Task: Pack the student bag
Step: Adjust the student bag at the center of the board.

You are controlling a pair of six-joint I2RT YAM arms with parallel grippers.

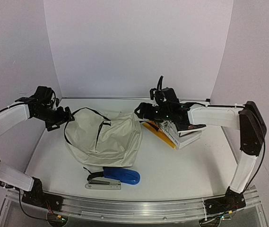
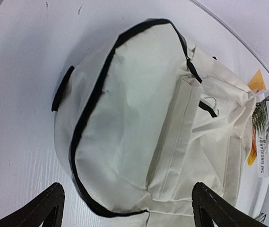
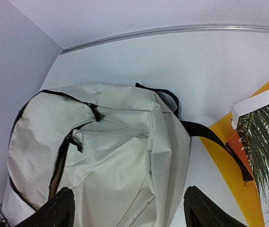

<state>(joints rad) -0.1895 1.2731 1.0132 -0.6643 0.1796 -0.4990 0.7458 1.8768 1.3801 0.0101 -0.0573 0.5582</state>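
The cream student bag [image 1: 103, 137] lies flat in the middle of the table, zipper open, black straps showing at its edges. It fills the left wrist view [image 2: 143, 127] and the right wrist view [image 3: 106, 156]. My left gripper [image 1: 64, 118] is open and empty, hovering at the bag's left end; its fingertips [image 2: 44, 205] straddle the bag's edge. My right gripper [image 1: 141, 113] is open and empty above the bag's right end, one fingertip [image 3: 54, 208] over the fabric. A black zipper pull [image 3: 75, 139] sits on the bag's front.
A stack of books [image 1: 184, 132] with a yellow cover [image 3: 233, 179] lies right of the bag. A blue stapler [image 1: 120, 176] and a grey stapler [image 1: 103, 183] lie in front of the bag. White walls enclose the back and sides.
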